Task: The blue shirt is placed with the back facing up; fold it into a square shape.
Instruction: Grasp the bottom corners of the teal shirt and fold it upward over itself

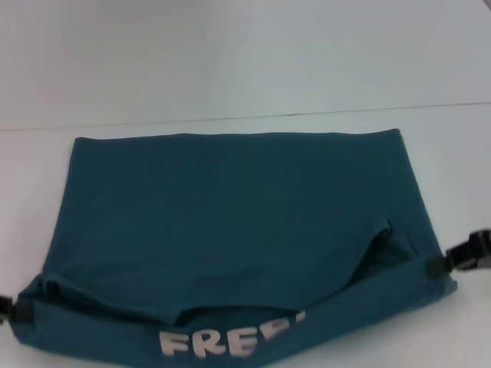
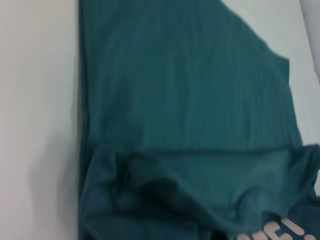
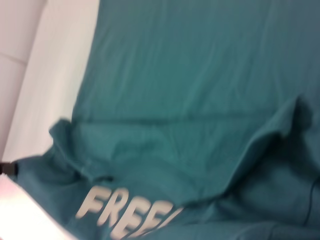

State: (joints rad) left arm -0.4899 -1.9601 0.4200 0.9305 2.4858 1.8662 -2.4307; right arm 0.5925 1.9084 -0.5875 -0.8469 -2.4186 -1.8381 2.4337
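Note:
The blue shirt lies on the white table with its plain side up over most of its area. Its near edge is raised and turned back, so the white "FREE" print shows on the underside. My left gripper holds the near left corner of that raised edge. At the near right corner my right gripper pinches the cloth. The left wrist view shows the shirt with the turned-up hem. The right wrist view shows the shirt and the print.
Bare white table surface runs to the left, right and beyond the shirt, up to a far edge where a pale wall begins. Nothing else stands on the table.

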